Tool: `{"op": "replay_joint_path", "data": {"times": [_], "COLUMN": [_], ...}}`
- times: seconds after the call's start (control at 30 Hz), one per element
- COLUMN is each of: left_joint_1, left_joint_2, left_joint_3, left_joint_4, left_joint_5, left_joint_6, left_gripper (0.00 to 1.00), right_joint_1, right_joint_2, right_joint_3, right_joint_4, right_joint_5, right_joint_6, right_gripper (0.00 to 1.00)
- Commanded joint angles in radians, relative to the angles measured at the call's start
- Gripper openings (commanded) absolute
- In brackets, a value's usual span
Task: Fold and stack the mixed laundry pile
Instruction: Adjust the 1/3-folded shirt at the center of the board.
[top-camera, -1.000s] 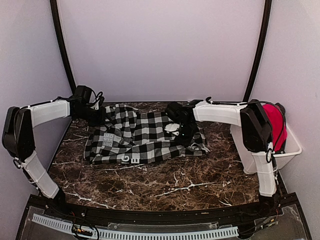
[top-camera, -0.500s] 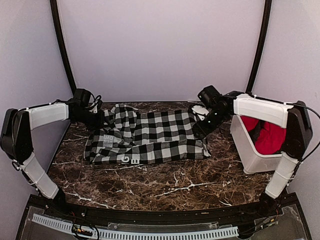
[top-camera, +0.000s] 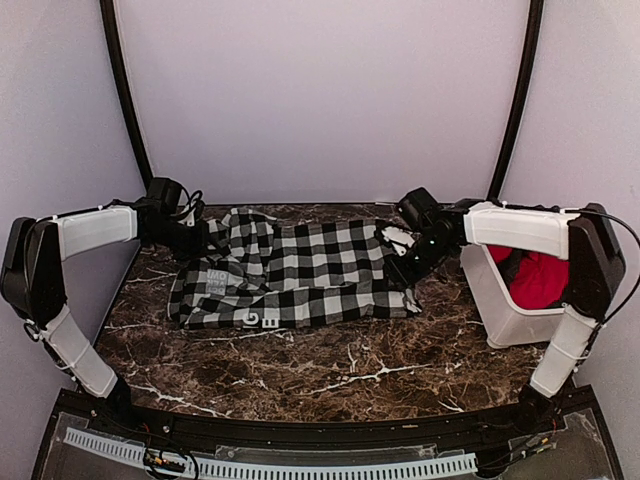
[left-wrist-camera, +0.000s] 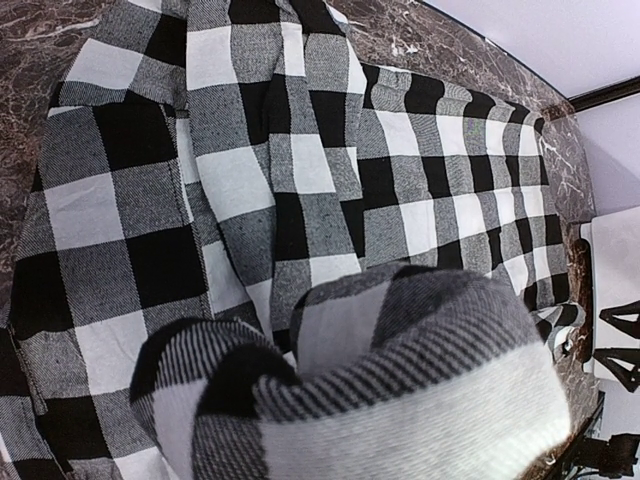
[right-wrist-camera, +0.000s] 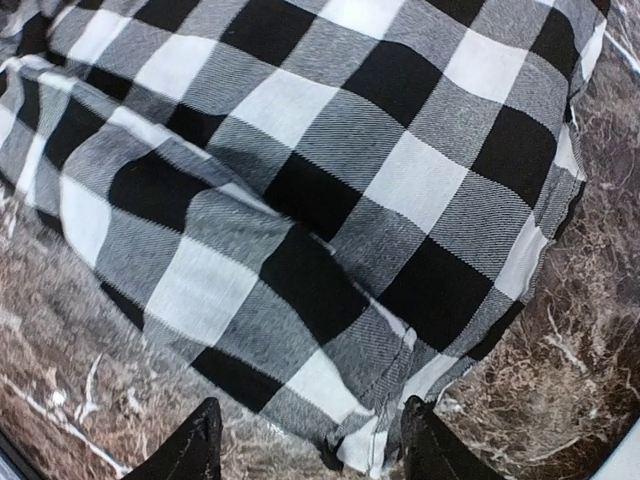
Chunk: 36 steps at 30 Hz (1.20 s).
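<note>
The black-and-white checked garment (top-camera: 290, 275) lies spread across the marble table, white lettering along its near hem. My left gripper (top-camera: 195, 237) is at its far left corner, shut on a bunch of the checked cloth (left-wrist-camera: 380, 380) that fills the left wrist view and hides the fingers. Over the garment's right edge my right gripper (top-camera: 405, 258) stands open. In the right wrist view its black fingertips (right-wrist-camera: 200, 445) straddle the hem corner of the checked cloth (right-wrist-camera: 330, 230), with the right gripper (right-wrist-camera: 315, 450) holding nothing. The red garment (top-camera: 535, 275) sits in the bin.
A white plastic bin (top-camera: 500, 315) stands at the table's right edge, close beside my right arm. Brown marble table (top-camera: 330, 370) shows in front of the garment. Black frame posts and pale walls close off the back and both sides.
My right arm swung from the garment's middle out to its right edge and its jaws opened; it has since dipped slightly toward the hem. The left arm has barely moved.
</note>
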Motion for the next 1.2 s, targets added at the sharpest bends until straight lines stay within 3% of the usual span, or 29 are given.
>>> {"op": "replay_joint_path", "data": {"times": [0.0,0.27,0.4,0.53,0.63,0.8,0.97,1.17], "left_joint_1": [-0.004,-0.004,-0.006,-0.04,-0.084,-0.137,-0.192,-0.253], "left_joint_2": [-0.019,-0.019,-0.045,-0.097,-0.13,-0.206,-0.288,-0.366], "left_joint_3": [-0.01,-0.011,-0.036,-0.063,-0.069,-0.163,-0.266,-0.347], "left_joint_4": [0.019,0.003,0.028,0.063,0.02,0.058,0.111,0.101], "left_joint_5": [-0.004,-0.047,-0.012,0.014,-0.009,0.039,0.147,0.173], "left_joint_6": [-0.019,-0.019,-0.006,0.029,0.065,0.035,-0.025,-0.092], "left_gripper": [0.01,0.13,0.16,0.15,0.19,0.31,0.46,0.6], "right_joint_1": [-0.002,-0.002,-0.003,-0.003,-0.004,-0.003,0.001,0.024], "right_joint_2": [0.146,0.276,0.231,0.146,0.092,0.036,0.036,0.056], "right_joint_3": [0.056,0.102,0.099,0.119,0.149,0.174,0.141,0.091], "right_joint_4": [0.041,0.02,0.017,0.021,0.02,0.056,0.15,0.236], "right_joint_5": [0.062,0.191,0.173,0.097,0.008,-0.152,-0.408,-0.534], "right_joint_6": [-0.001,0.021,0.03,0.044,0.054,0.073,0.138,0.2], "right_gripper": [0.55,0.4,0.41,0.59,0.65,0.67,0.67,0.67]}}
